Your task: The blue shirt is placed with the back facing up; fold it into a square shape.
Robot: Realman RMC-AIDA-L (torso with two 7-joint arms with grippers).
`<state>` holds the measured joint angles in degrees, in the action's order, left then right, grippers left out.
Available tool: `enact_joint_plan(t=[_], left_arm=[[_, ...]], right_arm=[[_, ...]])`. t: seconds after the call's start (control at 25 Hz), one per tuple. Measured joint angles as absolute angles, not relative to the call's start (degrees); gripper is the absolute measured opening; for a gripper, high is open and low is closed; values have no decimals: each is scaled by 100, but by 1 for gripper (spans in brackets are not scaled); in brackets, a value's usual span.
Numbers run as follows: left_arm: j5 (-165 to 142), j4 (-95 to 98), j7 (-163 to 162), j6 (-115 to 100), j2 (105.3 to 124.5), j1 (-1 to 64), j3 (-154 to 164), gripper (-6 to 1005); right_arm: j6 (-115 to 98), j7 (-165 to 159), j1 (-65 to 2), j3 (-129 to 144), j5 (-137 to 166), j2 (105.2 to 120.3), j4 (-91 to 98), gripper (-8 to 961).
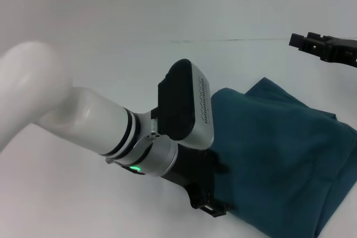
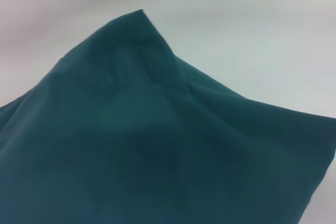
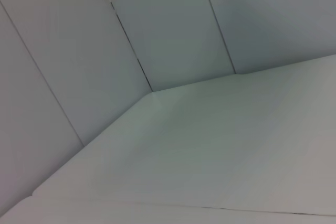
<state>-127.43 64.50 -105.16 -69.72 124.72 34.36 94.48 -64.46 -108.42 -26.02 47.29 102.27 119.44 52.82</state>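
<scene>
My left hand [image 1: 215, 207] sits at the blue shirt [image 1: 279, 160], grip state I cannot tell; my right hand [image 1: 326, 47] hangs clear, grip unclear. The shirt lies partly folded by the tabletop [image 1: 139, 20] right edge, not yet square

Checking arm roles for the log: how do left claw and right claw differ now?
The left claw is down at the near edge of the blue shirt; the right claw hangs raised beyond it, off the fabric. The left wrist view is filled with shirt; the right shows only white table and wall. Both are black.
</scene>
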Motion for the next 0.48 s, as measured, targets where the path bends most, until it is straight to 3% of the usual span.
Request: enact_joint_plan(t=[0.08,0.48], left_arm=[[-12733,6450,-10505,-6940,12471,3436,9536,755],[-12729,6453,-10443,-6588,12471,3403,9890,751]], right_arm=[[-6437,-10843,-2602,4729,10230,11944,5282,594],[-6425,-10868,-2637,4728,10240,11944,5273,595]])
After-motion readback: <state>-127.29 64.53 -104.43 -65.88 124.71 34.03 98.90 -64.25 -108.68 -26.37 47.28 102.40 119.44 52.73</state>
